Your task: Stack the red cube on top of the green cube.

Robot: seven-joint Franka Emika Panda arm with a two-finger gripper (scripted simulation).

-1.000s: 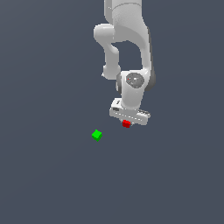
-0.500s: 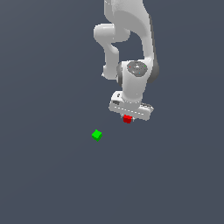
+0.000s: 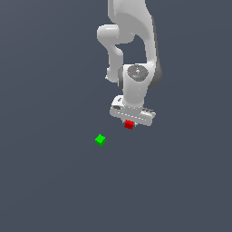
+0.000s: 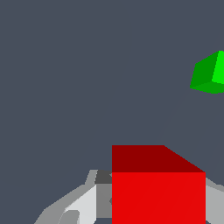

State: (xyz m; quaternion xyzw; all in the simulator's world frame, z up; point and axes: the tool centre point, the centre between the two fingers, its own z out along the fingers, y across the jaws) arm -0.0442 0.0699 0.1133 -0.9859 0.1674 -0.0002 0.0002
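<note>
The red cube (image 3: 129,124) hangs under the white gripper (image 3: 130,123), which is shut on it and holds it above the grey floor. In the wrist view the red cube (image 4: 157,188) fills the space between the fingers (image 4: 83,203), with the gripper (image 4: 153,205) closed around it. The green cube (image 3: 100,139) rests on the floor toward the exterior view's left of the gripper and lower in that picture, apart from it. It also shows at the wrist picture's edge, partly cut off (image 4: 210,73).
The white arm (image 3: 133,50) rises above the gripper. A plain dark grey floor (image 3: 54,181) lies all around.
The gripper has risen with the red cube held in it and tilted slightly. The green cube has stayed in place.
</note>
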